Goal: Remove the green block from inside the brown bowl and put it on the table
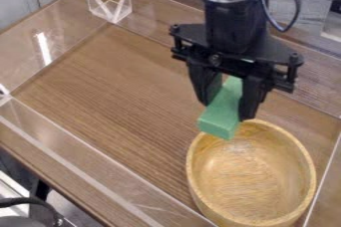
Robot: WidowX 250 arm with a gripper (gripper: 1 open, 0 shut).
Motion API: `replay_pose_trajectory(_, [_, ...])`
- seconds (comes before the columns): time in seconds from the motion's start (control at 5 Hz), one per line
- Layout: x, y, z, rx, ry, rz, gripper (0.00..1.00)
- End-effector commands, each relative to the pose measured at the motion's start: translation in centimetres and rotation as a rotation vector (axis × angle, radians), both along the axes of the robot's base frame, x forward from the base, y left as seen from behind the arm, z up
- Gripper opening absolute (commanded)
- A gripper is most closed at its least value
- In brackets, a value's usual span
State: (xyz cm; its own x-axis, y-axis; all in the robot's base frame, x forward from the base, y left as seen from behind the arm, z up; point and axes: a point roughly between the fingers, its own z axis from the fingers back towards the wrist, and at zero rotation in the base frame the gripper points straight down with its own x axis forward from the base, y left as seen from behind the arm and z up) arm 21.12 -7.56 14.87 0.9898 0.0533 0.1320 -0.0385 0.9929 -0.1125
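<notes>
The green block [224,113] hangs in the air, pinched at its upper end between the black fingers [204,84] of my gripper [229,90], which points straight down. The block's lower end sits just above and left of the brown bowl [256,174], over the bowl's far-left rim. The bowl stands empty on the table [120,82] at the lower right. The gripper is shut on the block, its jaws held apart by the block's width.
Low clear plastic walls [54,141] edge the table on the left and front. A small clear folded stand [110,2] sits at the back left. Black cables [286,2] trail from the arm at the top right.
</notes>
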Motion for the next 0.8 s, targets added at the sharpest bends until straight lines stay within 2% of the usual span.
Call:
replay_pose_trajectory(0.0, [-0.18,0.06,0.47,-0.004,-0.034,0.011,0.00])
replay_pose_trajectory(0.4, [-0.53,-0.56,0.02,0.006,-0.024,-0.050,0.00])
replay_pose_trajectory(0.6, [-0.97,-0.25,0.94,0.013,-0.021,0.002,0.00])
